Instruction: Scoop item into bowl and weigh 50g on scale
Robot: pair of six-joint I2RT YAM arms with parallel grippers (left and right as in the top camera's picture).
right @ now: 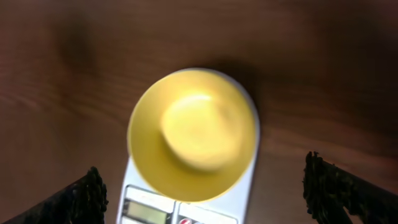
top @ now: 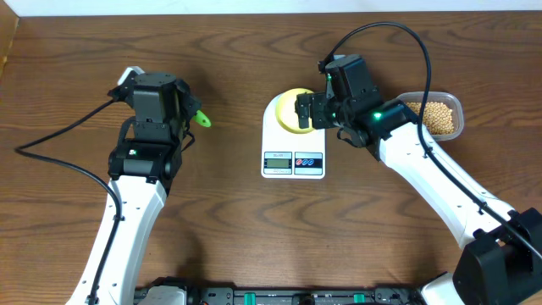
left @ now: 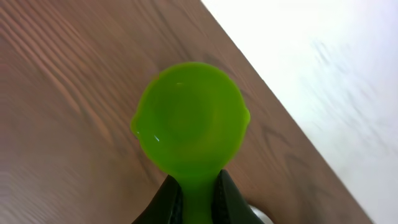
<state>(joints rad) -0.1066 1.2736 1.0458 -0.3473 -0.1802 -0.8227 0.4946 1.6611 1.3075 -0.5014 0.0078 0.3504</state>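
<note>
The wooden table [top: 254,246] carries everything. Near its middle, toward the far edge, sits the white scale [top: 286,144], and the yellow bowl [top: 286,114] stands on its platform. Toward the right edge lies a clear container [top: 457,106] holding the beans [top: 436,120]. The right gripper [top: 306,110] hovers over the bowl with its fingers [right: 84,196] spread wide, holding nothing. Nearer the left edge, the left gripper [left: 198,208] is clamped on the handle of a green scoop [left: 189,118].

I'd guess the beans are hard, smooth and quick to roll, so they want scooping, never pinching. The scoop looks light and stiff, and the handle is the right place to hold it.

Only the overhead view shows the container. The left wrist view shows the scoop empty. The right wrist view shows the bowl empty, with the scale's display too blurred to read.
</note>
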